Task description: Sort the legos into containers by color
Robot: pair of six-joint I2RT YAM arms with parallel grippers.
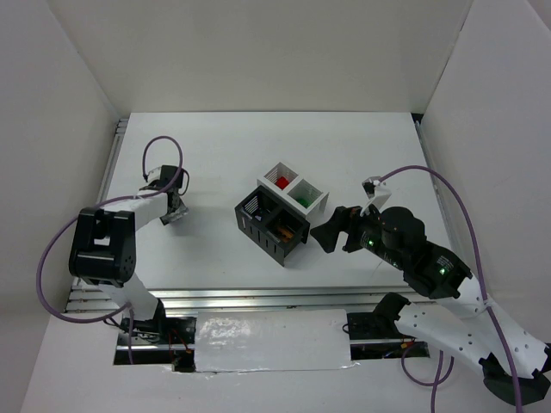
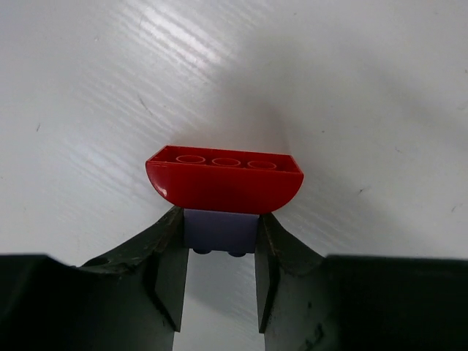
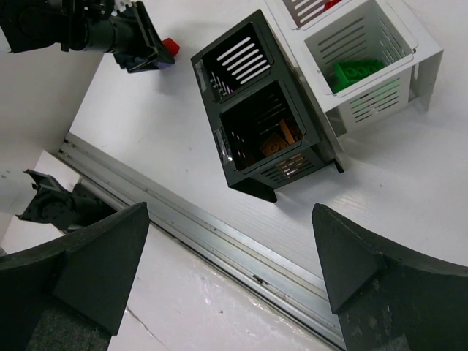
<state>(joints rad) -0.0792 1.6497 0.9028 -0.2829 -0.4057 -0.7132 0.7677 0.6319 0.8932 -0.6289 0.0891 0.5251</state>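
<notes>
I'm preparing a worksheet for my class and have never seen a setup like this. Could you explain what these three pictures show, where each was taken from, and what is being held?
These are two robot arms bolted at the near edge of a white table. The overhead picture looks down on both. The other two come from small cameras on each wrist, so each shows its own dark fingers at the bottom.

In the middle stand four small open bins: two white bins and two black bins. One white bin holds a green brick, the other something red, and one black bin holds orange-brown bricks.

The left end effector is shut on a light purple brick, with a curved red brick stuck on its far side. The right end effector is open and empty, hovering near the bins.
</notes>
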